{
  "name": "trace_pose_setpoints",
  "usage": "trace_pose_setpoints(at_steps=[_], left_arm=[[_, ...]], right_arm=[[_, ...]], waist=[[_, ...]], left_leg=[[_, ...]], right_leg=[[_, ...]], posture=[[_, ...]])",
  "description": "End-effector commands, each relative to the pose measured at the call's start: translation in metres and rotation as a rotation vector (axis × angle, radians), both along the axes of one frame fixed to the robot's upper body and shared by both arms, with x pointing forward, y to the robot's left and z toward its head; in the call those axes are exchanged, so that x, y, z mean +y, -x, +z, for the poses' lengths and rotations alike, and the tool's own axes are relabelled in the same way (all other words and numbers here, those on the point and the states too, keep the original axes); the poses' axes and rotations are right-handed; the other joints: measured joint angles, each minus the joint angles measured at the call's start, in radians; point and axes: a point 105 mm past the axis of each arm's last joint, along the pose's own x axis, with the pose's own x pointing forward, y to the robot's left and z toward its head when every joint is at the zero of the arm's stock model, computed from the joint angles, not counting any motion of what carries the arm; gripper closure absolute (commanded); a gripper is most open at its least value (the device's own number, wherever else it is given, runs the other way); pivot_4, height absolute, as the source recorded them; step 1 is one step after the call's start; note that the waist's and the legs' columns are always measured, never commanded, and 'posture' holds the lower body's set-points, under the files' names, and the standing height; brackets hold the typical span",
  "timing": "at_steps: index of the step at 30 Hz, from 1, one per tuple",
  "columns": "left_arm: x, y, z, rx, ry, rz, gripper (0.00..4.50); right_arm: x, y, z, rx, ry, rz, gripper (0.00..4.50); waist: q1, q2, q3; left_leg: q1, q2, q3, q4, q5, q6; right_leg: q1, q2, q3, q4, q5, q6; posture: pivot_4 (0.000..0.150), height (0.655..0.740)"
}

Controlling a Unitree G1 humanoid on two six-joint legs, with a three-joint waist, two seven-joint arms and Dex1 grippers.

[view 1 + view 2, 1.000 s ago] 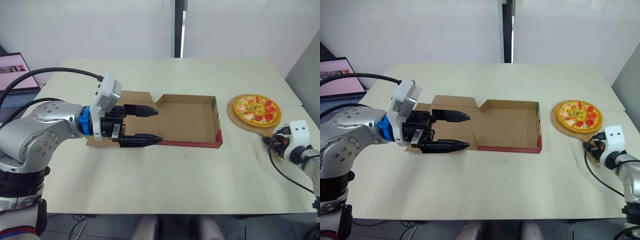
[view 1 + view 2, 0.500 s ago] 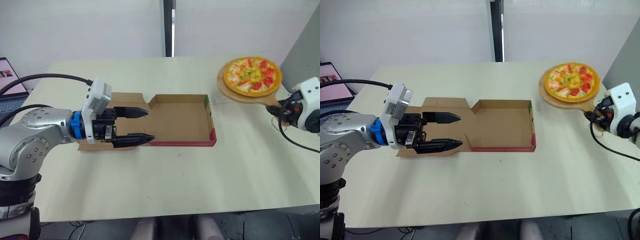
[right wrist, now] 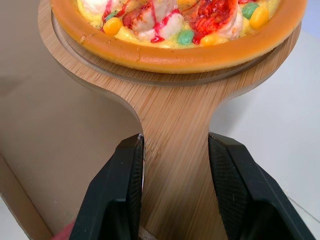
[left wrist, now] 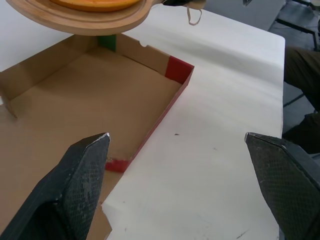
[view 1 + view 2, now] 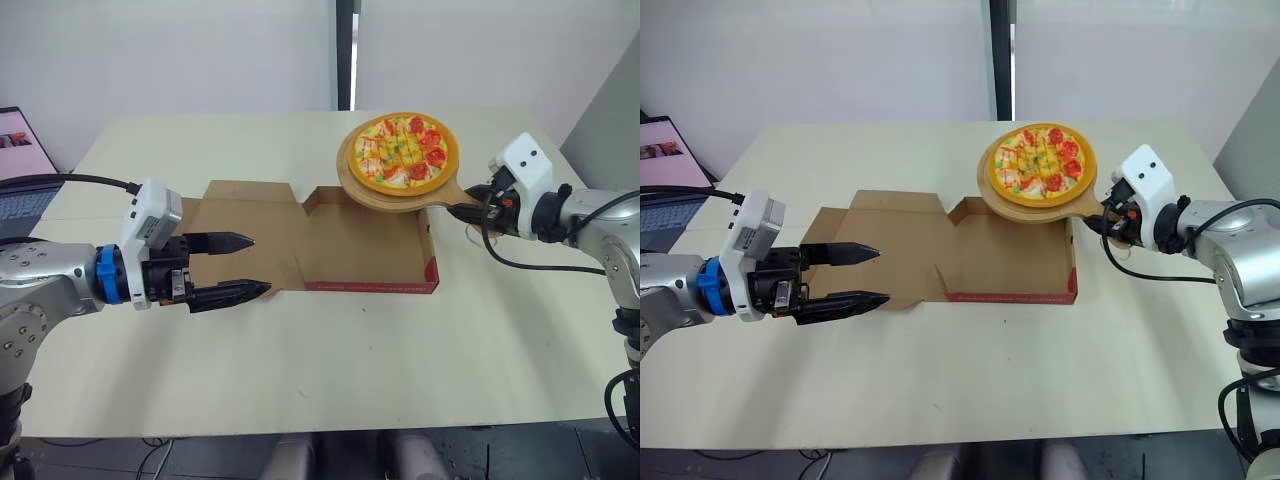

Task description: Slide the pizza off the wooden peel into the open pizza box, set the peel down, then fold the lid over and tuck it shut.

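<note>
A round pizza [image 5: 403, 151] with red, yellow and green toppings rests on a wooden peel [image 5: 394, 199], held in the air over the far right corner of the open cardboard pizza box [image 5: 360, 252]. My right gripper [image 3: 172, 190] is shut on the peel's handle [image 3: 175, 145]. The box's lid [image 5: 240, 235] lies flat to the left of the tray. My left gripper [image 5: 250, 266] stands open over the lid's near left part, its fingers [image 4: 82, 170] pointing toward the box, with nothing between them.
The box sits mid-table on a cream table [image 5: 350, 370]. A laptop [image 5: 20, 170] stands at the far left edge. A black cable [image 5: 60, 182] runs from my left wrist. Open table lies in front of the box and to its right.
My right gripper has carried the peel and pizza left, from the table's right side to above the box's far right corner. My left gripper has drawn back left, still over the lid.
</note>
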Motion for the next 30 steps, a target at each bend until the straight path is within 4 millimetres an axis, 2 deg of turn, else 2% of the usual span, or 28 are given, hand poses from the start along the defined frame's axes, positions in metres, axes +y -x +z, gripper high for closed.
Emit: trace_pose_setpoints(at_steps=[1,7,18,24,30], left_arm=[[0.000,0.006,0.007,-0.033,-0.002,0.003,0.00],[0.000,0.006,0.005,-0.028,-0.003,0.015,0.00],[-0.003,0.006,0.005,-0.023,-0.004,0.004,0.00],[-0.006,0.005,0.005,-0.021,0.001,-0.005,0.00],[-0.006,0.005,0.005,-0.023,0.001,-0.003,0.00]], right_arm=[[0.009,0.003,0.035,-0.186,0.068,0.065,2.84],[0.014,0.001,0.029,-0.247,0.174,0.106,2.84],[-0.002,-0.013,0.013,-0.266,0.291,0.072,2.84],[-0.003,-0.016,0.016,-0.331,0.352,0.077,2.84],[-0.028,-0.032,0.039,-0.461,0.467,-0.038,2.84]], waist=[[0.000,0.000,0.000],[-0.001,0.000,0.000],[-0.001,0.000,0.000],[-0.009,0.000,0.000],[-0.012,0.000,0.000]], left_leg=[[0.000,0.000,0.000,0.000,0.000,0.000],[0.000,0.000,0.000,0.000,0.000,0.000],[0.000,0.000,0.001,0.000,0.000,0.000],[0.000,0.000,0.001,0.000,0.000,0.000],[0.001,0.000,0.002,0.001,0.000,0.000]], right_leg=[[0.000,0.000,0.000,0.000,0.000,0.000],[-0.001,0.000,0.000,0.001,0.000,0.000],[-0.001,0.000,0.000,0.001,0.000,0.000],[-0.001,0.000,0.001,0.001,0.000,0.000],[-0.001,0.000,0.001,0.002,0.000,0.000]], posture=[[0.150,0.7400],[0.150,0.7400],[0.150,0.7400],[0.150,0.7400],[0.150,0.7400]])
